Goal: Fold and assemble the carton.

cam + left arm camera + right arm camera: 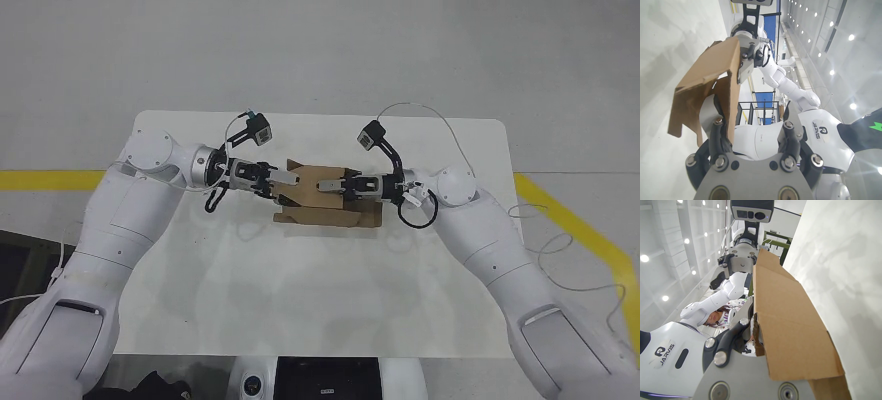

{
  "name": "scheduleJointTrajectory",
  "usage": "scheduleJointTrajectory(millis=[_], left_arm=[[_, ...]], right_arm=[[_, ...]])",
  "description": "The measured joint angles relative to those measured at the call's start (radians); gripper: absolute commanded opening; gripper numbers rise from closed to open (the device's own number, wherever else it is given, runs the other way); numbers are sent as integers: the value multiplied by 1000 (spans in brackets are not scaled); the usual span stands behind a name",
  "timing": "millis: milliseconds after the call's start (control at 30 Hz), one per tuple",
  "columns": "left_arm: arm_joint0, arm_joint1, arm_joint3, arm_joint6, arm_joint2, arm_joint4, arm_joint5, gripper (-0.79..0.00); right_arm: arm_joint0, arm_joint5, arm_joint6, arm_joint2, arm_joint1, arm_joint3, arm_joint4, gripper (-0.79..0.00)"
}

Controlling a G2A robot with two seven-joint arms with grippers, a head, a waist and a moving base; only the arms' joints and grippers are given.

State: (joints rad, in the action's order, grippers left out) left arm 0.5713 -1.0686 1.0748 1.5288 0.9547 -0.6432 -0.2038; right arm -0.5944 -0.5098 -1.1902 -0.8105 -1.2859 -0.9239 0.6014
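A brown cardboard carton (325, 195), partly folded open, is held up just above the middle of the white table (200, 300). My right gripper (338, 186) is shut on the carton's upper panel from the right end; in the right wrist view one finger (745, 311) presses against the panel (787, 321) and the other is hidden behind it. My left gripper (286, 178) is at the carton's left end and open. In the left wrist view one of its fingers (708, 111) lies inside the carton (694, 83), and the other finger (789, 113) stands well clear of the wall.
Bare table surface lies all around the carton, with wide room toward the front edge. Yellow tape (45, 180) runs along the grey floor on both sides of the table. Thin cables (455, 130) loop off the right arm.
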Motion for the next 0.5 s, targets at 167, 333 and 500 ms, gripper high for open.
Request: scheduleJointTrajectory(millis=[167, 333, 500], left_arm=[[5, -1, 5, 7, 13, -55, 28, 0], [9, 4, 21, 7, 31, -100, 53, 0], [17, 12, 46, 7, 43, -122, 70, 0]], right_arm=[[-7, 19, 35, -7, 1, -12, -49, -785], [-14, 39, 56, -10, 2, -24, -93, -785], [-22, 53, 70, -9, -1, -41, -115, -785]])
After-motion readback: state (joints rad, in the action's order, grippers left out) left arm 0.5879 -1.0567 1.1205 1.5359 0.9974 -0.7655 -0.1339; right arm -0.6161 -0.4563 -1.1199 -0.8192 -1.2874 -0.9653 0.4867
